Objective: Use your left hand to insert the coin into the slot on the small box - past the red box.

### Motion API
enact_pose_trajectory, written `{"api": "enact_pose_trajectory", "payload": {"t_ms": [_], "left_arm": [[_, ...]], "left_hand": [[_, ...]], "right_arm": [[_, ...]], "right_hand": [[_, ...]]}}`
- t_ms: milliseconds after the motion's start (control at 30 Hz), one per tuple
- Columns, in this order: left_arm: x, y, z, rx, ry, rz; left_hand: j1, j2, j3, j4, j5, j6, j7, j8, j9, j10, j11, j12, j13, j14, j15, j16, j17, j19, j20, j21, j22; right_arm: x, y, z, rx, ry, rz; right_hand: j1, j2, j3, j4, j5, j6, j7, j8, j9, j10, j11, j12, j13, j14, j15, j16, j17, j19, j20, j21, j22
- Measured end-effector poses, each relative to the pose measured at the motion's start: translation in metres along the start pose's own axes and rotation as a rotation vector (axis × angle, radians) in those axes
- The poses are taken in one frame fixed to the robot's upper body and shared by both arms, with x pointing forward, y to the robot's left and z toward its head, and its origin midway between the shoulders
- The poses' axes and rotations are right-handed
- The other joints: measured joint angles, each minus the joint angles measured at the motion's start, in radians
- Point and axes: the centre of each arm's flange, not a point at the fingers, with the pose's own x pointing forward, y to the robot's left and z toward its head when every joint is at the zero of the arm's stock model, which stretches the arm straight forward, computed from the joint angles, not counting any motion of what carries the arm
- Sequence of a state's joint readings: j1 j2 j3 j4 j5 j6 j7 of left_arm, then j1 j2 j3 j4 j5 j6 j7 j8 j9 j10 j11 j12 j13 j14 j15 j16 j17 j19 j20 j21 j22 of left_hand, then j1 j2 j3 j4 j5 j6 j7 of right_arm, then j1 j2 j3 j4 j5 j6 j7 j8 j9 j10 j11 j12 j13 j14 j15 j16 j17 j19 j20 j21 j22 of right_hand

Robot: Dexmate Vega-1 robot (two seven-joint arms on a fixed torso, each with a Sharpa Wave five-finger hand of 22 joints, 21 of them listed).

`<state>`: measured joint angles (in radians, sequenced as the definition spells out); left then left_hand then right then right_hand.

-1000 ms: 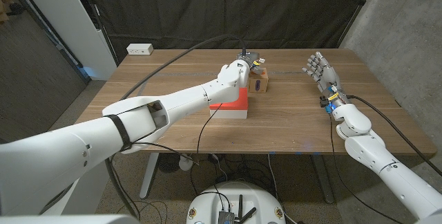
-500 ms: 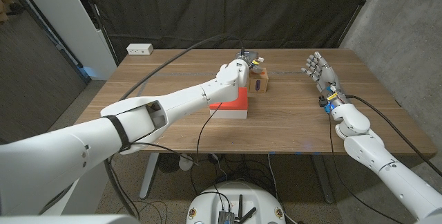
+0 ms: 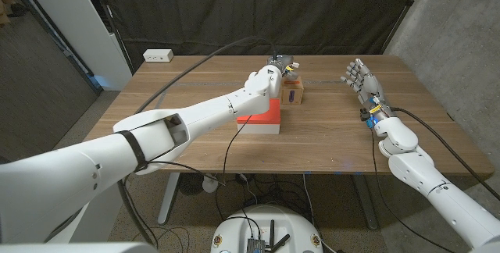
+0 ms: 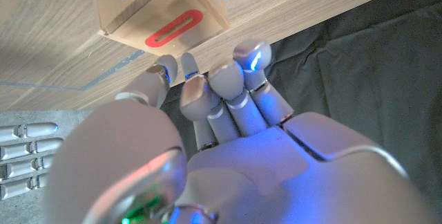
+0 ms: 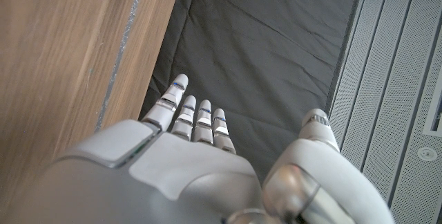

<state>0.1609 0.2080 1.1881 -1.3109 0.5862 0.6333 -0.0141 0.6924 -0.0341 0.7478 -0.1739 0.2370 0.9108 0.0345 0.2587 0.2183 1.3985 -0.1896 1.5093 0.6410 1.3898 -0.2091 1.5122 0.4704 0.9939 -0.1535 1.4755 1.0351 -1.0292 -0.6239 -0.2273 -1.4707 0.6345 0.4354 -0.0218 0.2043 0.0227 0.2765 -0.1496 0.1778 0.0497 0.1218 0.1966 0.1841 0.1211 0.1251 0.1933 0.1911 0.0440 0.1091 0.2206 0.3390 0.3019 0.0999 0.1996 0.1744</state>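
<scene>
The left robot hand is poised over the small wooden box beyond the red box; a held coin cannot be confirmed. The red-outlined slot should be met edge-on. The right robot hand is released.

One red box, one small box.

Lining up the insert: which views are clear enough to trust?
Head view: sharp, evenly lit, but small box tiny, partly hidden by left robot hand. Left wrist view: slots sharp, the hand blurred, blue-tinted. Right wrist view: right robot hand soft.
</scene>
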Motion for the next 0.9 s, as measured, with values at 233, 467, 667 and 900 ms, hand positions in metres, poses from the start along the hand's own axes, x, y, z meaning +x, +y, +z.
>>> {"api": "enact_pose_trajectory", "payload": {"t_ms": [233, 467, 667, 900], "left_arm": [[-0.004, 0.004, -0.006, -0.011, 0.0, 0.019], [-0.011, 0.006, -0.014, -0.033, 0.003, 0.047], [-0.02, 0.009, -0.023, -0.056, 0.004, 0.079], [-0.033, 0.015, -0.035, -0.093, 0.007, 0.131]], "left_hand": [[-0.011, 0.011, 0.003, 0.003, 0.0, 0.004, -0.004, -0.004, 0.0, 0.0, 0.0, -0.001, 0.003, 0.0, 0.0, -0.003, 0.0, 0.0, 0.0, -0.005, -0.005], [-0.018, 0.008, -0.04, -0.005, -0.005, 0.007, -0.008, -0.027, 0.007, -0.036, 0.029, -0.164, -0.184, -0.069, -0.003, -0.109, -0.145, -0.033, 0.01, -0.112, -0.223], [-0.014, 0.035, -0.076, 0.006, -0.005, -0.006, -0.02, -0.034, 0.017, -0.096, 0.048, -0.324, -0.354, -0.152, -0.004, -0.177, -0.23, -0.093, 0.027, -0.167, -0.375], [-0.119, 0.084, -0.07, 0.029, -0.005, -0.033, -0.026, -0.03, 0.016, -0.229, 0.056, -0.479, -0.409, -0.299, 0.002, -0.377, -0.302, -0.244, 0.066, -0.245, -0.506]], "right_arm": [[0.0, 0.004, 0.003, -0.004, -0.005, -0.003], [0.0, 0.008, 0.005, -0.012, -0.008, -0.004], [-0.002, 0.012, 0.007, -0.021, -0.012, -0.007], [-0.005, 0.019, 0.01, -0.026, -0.015, -0.012]], "right_hand": [[0.0, 0.0, 0.0, 0.0, 0.0, 0.001, -0.001, 0.0, 0.0, 0.0, 0.0, 0.0, 0.0, 0.005, -0.005, 0.0, 0.0, 0.0, 0.0, 0.0, 0.0], [0.0, 0.0, 0.0, 0.0, 0.0, 0.003, -0.003, 0.0, 0.0, 0.0, 0.0, 0.0, 0.0, 0.005, -0.005, 0.0, 0.0, 0.0, 0.0, 0.0, 0.0], [0.0, 0.0, 0.0, 0.0, 0.0, 0.003, -0.003, 0.0, 0.0, 0.0, 0.0, 0.0, 0.0, 0.005, -0.005, 0.0, 0.0, 0.0, 0.0, 0.0, 0.0], [0.0, 0.0, 0.0, 0.0, 0.0, 0.003, -0.003, 0.0, 0.0, 0.0, 0.0, 0.0, 0.0, 0.005, -0.005, 0.0, 0.0, 0.0, 0.0, 0.0, 0.0]]}}
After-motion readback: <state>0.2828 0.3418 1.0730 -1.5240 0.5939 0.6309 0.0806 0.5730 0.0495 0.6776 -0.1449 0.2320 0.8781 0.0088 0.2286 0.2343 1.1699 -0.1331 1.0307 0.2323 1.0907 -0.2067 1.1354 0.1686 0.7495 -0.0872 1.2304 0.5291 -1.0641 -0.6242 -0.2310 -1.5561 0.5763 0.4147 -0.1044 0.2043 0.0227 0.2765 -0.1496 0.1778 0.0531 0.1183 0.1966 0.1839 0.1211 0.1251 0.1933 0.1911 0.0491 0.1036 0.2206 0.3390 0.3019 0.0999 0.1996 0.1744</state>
